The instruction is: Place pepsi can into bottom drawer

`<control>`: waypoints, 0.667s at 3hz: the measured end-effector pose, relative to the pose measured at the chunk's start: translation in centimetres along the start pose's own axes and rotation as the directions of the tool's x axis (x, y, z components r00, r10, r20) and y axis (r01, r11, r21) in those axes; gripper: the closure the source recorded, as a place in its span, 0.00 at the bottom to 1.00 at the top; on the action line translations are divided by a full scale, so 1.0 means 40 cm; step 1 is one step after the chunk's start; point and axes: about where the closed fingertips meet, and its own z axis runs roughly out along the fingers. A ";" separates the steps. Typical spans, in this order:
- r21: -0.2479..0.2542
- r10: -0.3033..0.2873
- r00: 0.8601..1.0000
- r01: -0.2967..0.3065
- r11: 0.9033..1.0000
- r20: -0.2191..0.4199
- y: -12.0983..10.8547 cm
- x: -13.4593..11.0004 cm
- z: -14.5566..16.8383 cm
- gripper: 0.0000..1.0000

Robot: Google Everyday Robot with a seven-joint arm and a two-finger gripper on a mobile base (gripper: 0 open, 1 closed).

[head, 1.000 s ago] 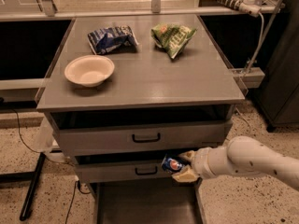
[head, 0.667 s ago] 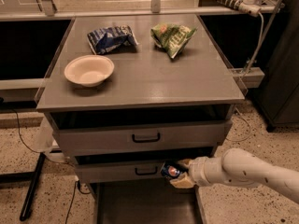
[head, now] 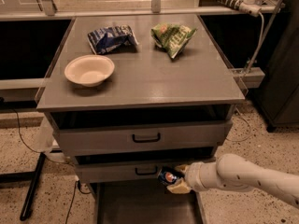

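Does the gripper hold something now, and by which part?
Yes: the gripper, above the open grey metal bottom drawer, holds the small dark blue pepsi can by its end nearest the arm.

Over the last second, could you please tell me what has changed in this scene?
The claw, shut on the pepsi can, has dropped lower and slightly left, carrying the can down toward the open bottom drawer. It has not let go. The bowl, the blue-and-white bag and the green bag have not moved.
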 end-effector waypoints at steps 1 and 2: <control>-0.028 0.009 1.000 -0.010 1.000 -0.001 0.044 0.077 0.110 1.00; -0.023 0.006 0.999 -0.005 1.000 0.048 0.066 0.168 0.222 1.00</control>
